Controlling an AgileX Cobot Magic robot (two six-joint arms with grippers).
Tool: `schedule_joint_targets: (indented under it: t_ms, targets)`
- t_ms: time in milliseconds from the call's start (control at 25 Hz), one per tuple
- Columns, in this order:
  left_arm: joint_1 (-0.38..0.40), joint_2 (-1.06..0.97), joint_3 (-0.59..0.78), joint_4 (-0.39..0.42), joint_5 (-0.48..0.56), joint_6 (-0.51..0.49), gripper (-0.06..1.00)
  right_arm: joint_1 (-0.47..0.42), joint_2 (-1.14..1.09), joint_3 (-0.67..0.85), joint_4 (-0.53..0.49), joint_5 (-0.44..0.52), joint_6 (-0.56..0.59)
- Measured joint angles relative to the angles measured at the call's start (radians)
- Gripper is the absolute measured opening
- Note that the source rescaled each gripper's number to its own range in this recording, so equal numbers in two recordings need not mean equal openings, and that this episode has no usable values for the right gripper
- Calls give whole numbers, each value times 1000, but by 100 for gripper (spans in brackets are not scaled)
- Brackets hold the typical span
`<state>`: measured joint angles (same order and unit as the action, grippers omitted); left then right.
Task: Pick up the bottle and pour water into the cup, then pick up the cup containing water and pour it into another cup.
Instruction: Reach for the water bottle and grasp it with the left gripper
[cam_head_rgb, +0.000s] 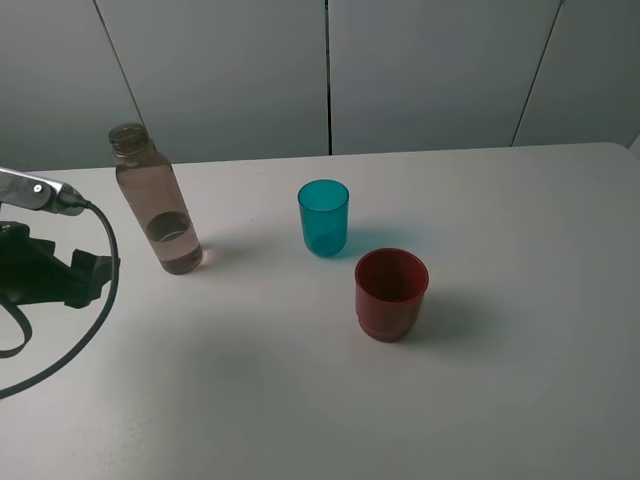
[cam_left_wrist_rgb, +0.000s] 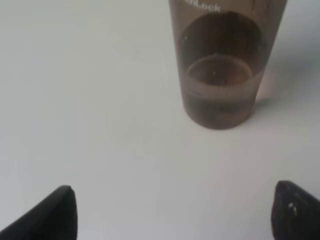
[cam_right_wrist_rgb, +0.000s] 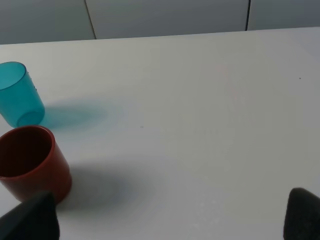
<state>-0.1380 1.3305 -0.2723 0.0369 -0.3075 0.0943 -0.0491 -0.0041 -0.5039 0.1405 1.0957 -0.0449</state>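
Bottle, one; teal cup, one; red cup, one; left claw spread, right claw seemingly too.

White table: bottle upright at left, teal cup mid-table, red cup near it.

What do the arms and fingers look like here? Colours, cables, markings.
Matte black left arm with a silver-grey tube on top and a black cable looping below. Left fingers and right fingers are black with blunt rounded tips. No markings legible. Right arm outside high view.
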Motion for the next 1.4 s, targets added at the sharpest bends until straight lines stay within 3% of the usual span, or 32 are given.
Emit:
schedule_joint_targets:
  t_ms: [160, 560, 1400]
  targets:
    - [0, 78, 0, 63, -119, -69, 95, 0, 0, 0, 0, 0, 0]
    - [0, 188, 0, 100, -359, -87, 95, 0, 0, 0, 0, 0, 0]
    - [0, 275, -61, 104, -417, -87, 95, 0, 0, 0, 0, 0, 0]
